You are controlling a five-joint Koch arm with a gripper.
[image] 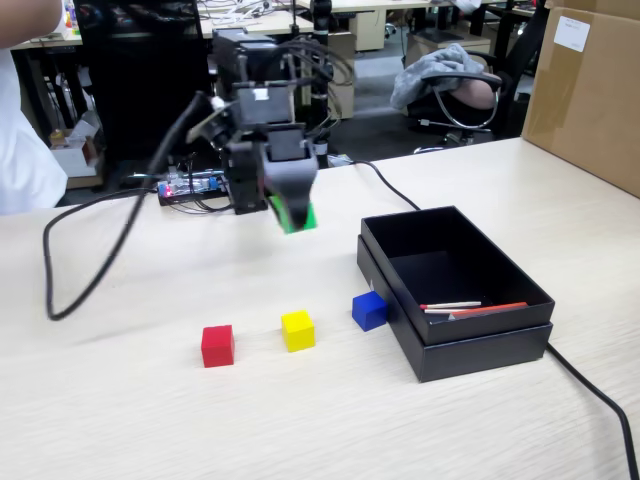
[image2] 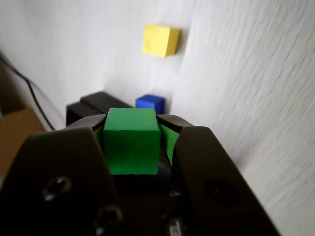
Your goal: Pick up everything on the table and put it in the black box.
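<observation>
Arm bent over the pale wood-grain table (image: 150,420), gripper (image: 292,214) raised clear of it, pinching the green cube (image2: 132,140) (matte, sharp-edged), red cube (image: 217,345), yellow cube (image: 297,329), blue cube (image: 369,310) in a row, blue touching the matte black box (image: 480,345).

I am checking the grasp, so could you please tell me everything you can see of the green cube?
The green cube is small, plain and matte, with sharp edges and no markings. The pincer is shut on it, one dark jaw pressing each side, its top face level in the wrist view. In the fixed view it hangs clear above the table, left of the black box, mostly hidden by the jaws.
</observation>
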